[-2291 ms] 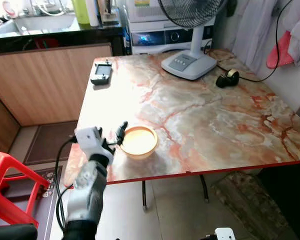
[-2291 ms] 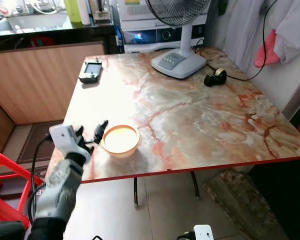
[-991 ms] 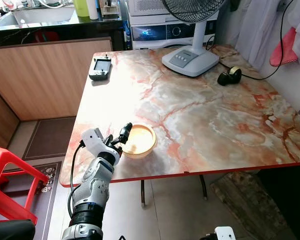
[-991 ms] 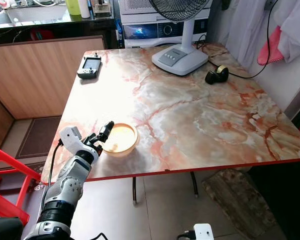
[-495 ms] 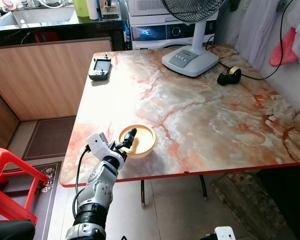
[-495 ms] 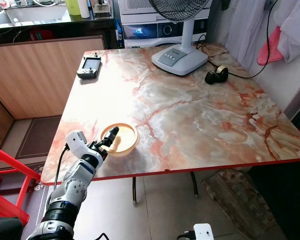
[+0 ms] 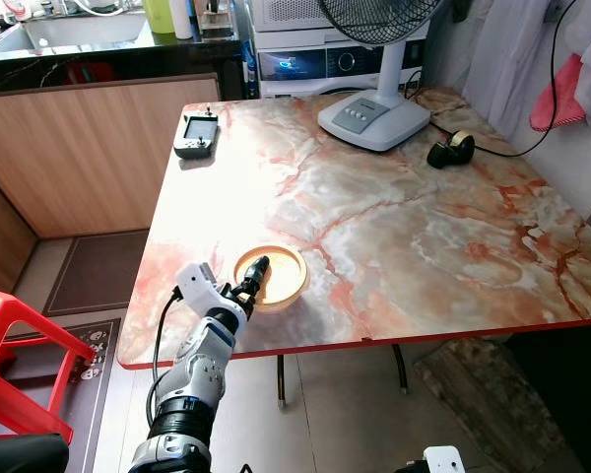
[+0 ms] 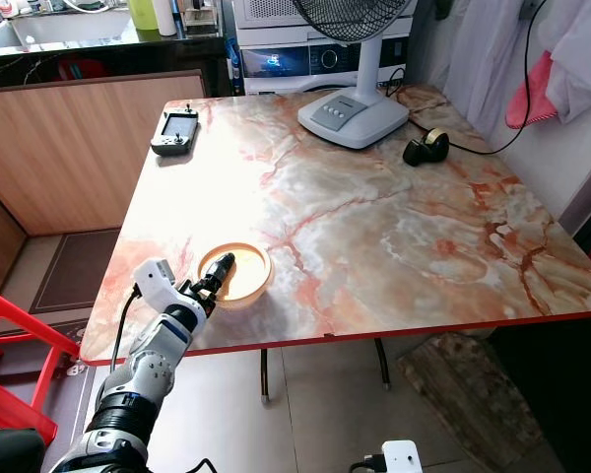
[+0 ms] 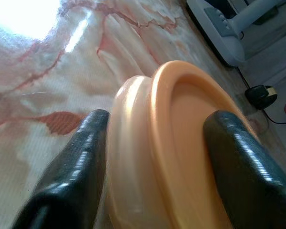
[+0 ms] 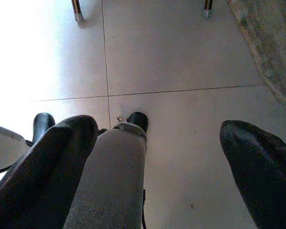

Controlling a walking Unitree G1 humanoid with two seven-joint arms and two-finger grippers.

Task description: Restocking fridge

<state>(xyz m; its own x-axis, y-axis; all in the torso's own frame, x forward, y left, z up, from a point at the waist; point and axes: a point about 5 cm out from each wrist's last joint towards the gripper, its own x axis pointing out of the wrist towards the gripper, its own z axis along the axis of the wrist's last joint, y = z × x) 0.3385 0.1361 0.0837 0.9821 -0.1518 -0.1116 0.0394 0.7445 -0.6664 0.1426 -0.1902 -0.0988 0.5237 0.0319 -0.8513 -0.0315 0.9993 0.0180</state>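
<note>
Left hand (image 7: 253, 274) has its spread fingers on both sides of the orange bowl's (image 7: 275, 277) near-left rim, on the bench (image 7: 394, 227); the right hand (image 10: 162, 157) hangs open over the floor

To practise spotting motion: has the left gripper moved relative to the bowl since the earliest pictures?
Yes. The left gripper has moved from beside the bowl to its near rim, one finger now over its lid and one outside.

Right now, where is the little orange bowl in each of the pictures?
Left eye view: orange bowl near the table's front edge, left claw at its rim.
Right eye view: same spot.
Left wrist view: up close.
Right wrist view: floor tiles, no bowl.
Shared landmark: the white fan base.
</note>
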